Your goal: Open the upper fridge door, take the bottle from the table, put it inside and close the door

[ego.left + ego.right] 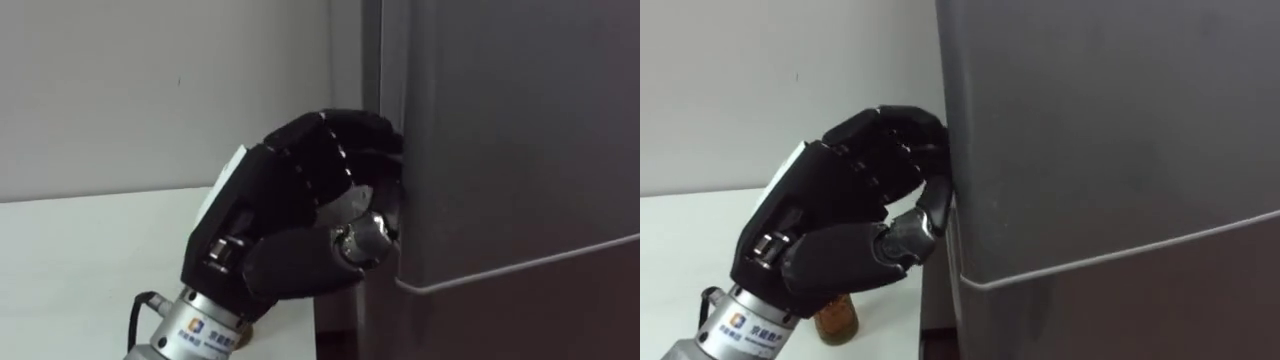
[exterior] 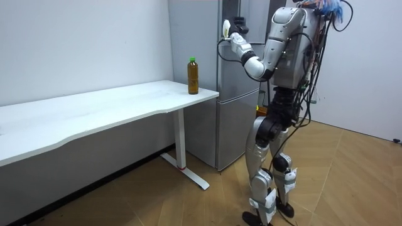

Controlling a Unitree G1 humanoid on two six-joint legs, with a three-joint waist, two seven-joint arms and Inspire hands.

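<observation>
The brown bottle [image 2: 193, 75] with a green cap stands upright on the white table [image 2: 94, 110], near the corner next to the grey fridge [image 2: 235, 94]. Its lower part [image 1: 835, 318] peeks out beneath my left hand. My left hand [image 1: 290, 215] is raised at the left edge of the upper fridge door [image 1: 500, 130], fingers curled against that edge and thumb [image 1: 855, 255] tucked below them. A seam [image 1: 520, 265] divides the upper door from the lower one. I stand facing the fridge, left arm lifted.
The white table [image 1: 80, 260] runs along the wall to my left and ends close beside the fridge. Wooden floor [image 2: 188, 207] lies open behind me and around the table leg.
</observation>
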